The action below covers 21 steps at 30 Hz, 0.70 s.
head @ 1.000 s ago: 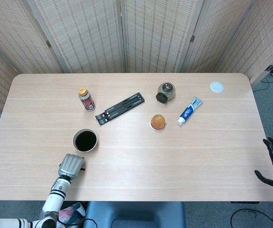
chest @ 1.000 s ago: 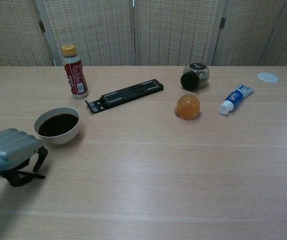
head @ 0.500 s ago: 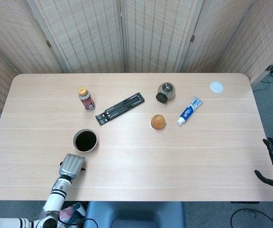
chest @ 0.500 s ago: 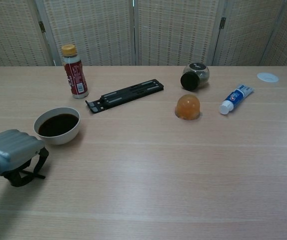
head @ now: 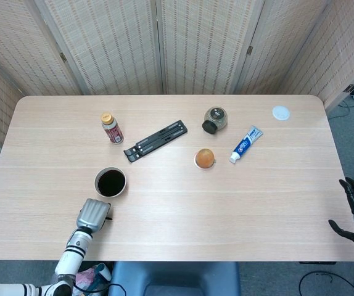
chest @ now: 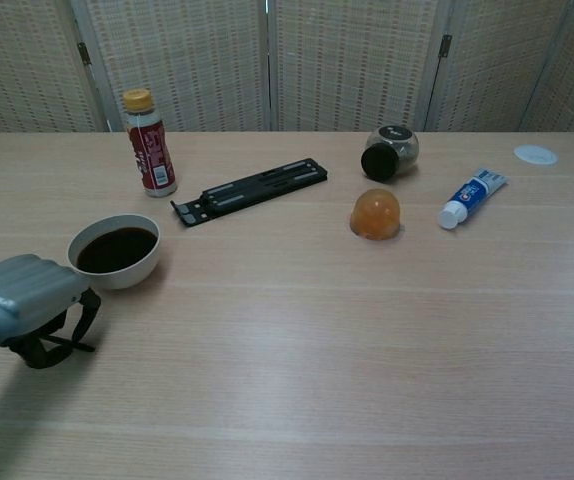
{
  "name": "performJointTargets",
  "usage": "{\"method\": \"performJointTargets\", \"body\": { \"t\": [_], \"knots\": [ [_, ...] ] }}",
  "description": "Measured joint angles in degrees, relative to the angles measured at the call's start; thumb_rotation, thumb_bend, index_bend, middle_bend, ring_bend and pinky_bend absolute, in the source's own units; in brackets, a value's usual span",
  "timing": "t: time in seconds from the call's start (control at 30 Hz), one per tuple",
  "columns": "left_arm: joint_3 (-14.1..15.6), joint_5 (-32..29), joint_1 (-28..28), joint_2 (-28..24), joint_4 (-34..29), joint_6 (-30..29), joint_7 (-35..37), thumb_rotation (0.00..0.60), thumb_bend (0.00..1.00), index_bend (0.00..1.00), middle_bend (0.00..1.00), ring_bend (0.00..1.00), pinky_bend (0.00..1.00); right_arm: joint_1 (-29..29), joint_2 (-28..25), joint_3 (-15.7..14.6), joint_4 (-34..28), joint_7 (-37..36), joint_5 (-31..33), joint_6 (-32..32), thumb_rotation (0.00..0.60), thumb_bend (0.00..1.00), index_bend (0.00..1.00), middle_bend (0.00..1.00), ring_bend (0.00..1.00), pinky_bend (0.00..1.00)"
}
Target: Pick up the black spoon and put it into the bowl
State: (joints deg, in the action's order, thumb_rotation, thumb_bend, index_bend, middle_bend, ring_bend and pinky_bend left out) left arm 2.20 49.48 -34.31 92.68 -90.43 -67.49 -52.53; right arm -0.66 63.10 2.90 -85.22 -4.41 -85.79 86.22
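My left hand (chest: 29,305) has crept a touch toward the bowl (chest: 114,250) — fingers curled on something thin and dark, likely the spoon; can't tell for certain.

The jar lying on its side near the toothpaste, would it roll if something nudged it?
Probably: the jar looks round-bodied and lies on its side on the flat table, so a sideways nudge could roll it. It looks like glass, so likely fragile and rather slippery.

I count one bowl (head: 110,182), one bottle (head: 111,128), one black folding stand (head: 155,140), one jar (head: 214,119), one toothpaste tube (head: 245,143), one orange dome (head: 205,158), one white lid (head: 280,112).
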Motion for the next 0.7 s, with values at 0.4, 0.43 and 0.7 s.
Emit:
{"method": "performJointTargets", "body": {
  "t": [0.4,0.43,0.7],
  "knots": [
    [-0.9,3.5,2.4,-6.3,-7.0,-0.8,8.8,0.600,0.49,0.67,1.00,0.98,1.00,0.0,-0.1,0.0,-0.1,0.0,-0.3,0.3,0.600,0.12,0.00,0.07,0.12,0.12],
    [-1.0,3.8,2.7,-7.1,-7.9,-0.8,9.9,0.600,0.49,0.67,1.00,0.98,1.00,0.0,0.0,0.0,-0.1,-0.1,-0.3,0.3,0.600,0.12,0.00,0.07,0.12,0.12],
    [-3.0,8.6,4.6,-14.1,-14.7,-0.6,22.2,0.600,0.50,0.67,1.00,0.98,1.00,-0.2,0.0,0.0,-0.2,0.2,-0.7,0.4,0.600,0.13,0.00,0.07,0.12,0.12]
  ]
}}
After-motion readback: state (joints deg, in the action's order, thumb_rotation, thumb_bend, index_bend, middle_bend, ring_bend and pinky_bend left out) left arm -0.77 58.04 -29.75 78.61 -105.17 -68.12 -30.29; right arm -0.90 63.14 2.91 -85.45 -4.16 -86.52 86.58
